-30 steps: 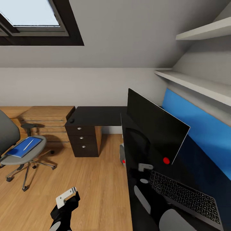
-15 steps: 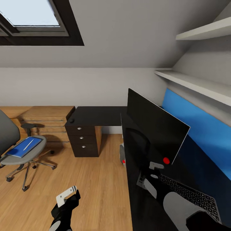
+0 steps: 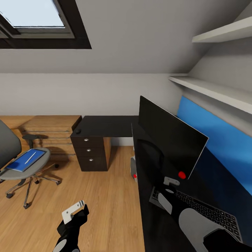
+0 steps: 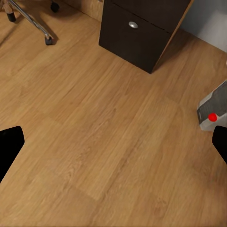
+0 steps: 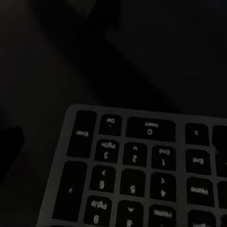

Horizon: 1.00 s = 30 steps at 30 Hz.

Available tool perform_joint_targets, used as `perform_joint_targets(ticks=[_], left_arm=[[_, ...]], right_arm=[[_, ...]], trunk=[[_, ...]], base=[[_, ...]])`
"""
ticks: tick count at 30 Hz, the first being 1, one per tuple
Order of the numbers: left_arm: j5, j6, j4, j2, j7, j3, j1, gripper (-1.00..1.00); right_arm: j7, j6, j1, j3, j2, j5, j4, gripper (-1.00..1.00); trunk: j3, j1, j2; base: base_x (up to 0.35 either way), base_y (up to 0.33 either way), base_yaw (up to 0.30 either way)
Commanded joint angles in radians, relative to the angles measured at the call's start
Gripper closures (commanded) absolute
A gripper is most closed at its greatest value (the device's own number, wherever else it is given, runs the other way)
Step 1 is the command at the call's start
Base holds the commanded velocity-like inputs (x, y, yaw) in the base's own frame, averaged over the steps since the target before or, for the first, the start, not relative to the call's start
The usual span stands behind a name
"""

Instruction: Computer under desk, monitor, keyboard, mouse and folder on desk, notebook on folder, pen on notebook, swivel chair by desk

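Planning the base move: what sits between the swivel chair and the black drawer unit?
Head view: bare wood floor between the swivel chair and the drawer unit; light-wood low shelving stands behind that gap.

My right hand [image 3: 170,185] hangs over the desk [image 3: 105,126], above the far end of the keyboard [image 3: 206,211]. The monitor [image 3: 170,138] stands just beyond it. Off to its left, under the desk edge, sits the computer [image 3: 133,170]. My left hand [image 3: 74,212] hangs over the floor [image 3: 105,206]. Ahead of it stands the drawer unit [image 3: 90,154], with the mouse [image 3: 78,131] on the desk above. Further left is the chair [image 3: 21,164], the folder [image 3: 25,161] on its seat and the pen [image 3: 30,157] on the folder.
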Motion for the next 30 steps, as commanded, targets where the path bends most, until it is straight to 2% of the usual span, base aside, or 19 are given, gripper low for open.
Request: perform_joint_targets(ticks=[1, 14, 20, 23, 24, 30], left_arm=[[0.003, 0.005, -0.002, 0.001, 0.006, -0.002, 0.000, -1.00], [0.003, 0.005, 0.000, 0.000, 0.006, -0.002, 0.000, -1.00], [0.002, 0.005, 0.001, 0.000, 0.007, -0.020, 0.000, -1.00], [0.002, 0.005, 0.002, 0.000, 0.008, -0.021, 0.000, -1.00], [0.002, 0.005, 0.002, -0.001, 0.008, -0.021, 0.000, -1.00], [0.003, 0.005, 0.002, -0.001, 0.008, -0.022, 0.000, -1.00]], right_arm=[[-0.004, -0.006, -0.001, 0.008, 0.001, -0.011, -0.001, -1.00], [-0.007, -0.004, -0.001, 0.015, 0.007, -0.007, -0.013, -1.00], [-0.007, -0.002, -0.001, 0.017, 0.010, -0.010, -0.024, -1.00], [-0.007, 0.036, -0.001, 0.016, 0.010, -0.012, -0.024, -1.00], [-0.008, 0.092, -0.001, 0.015, 0.010, -0.011, -0.025, -1.00], [-0.008, 0.142, -0.001, 0.012, 0.010, -0.011, -0.026, -1.00]], trunk=[[-0.005, 0.004, -0.009], [-0.045, 0.054, -0.100], [-0.064, 0.077, -0.142], [-0.074, 0.089, -0.163], [-0.077, 0.092, -0.170], [-0.096, 0.115, -0.212]], base=[[0.000, 0.000, 0.000], [0.000, 0.000, 0.000], [0.000, 0.000, 0.000], [0.000, 0.000, 0.000], [0.000, 0.000, 0.000], [0.000, 0.000, 0.000]])
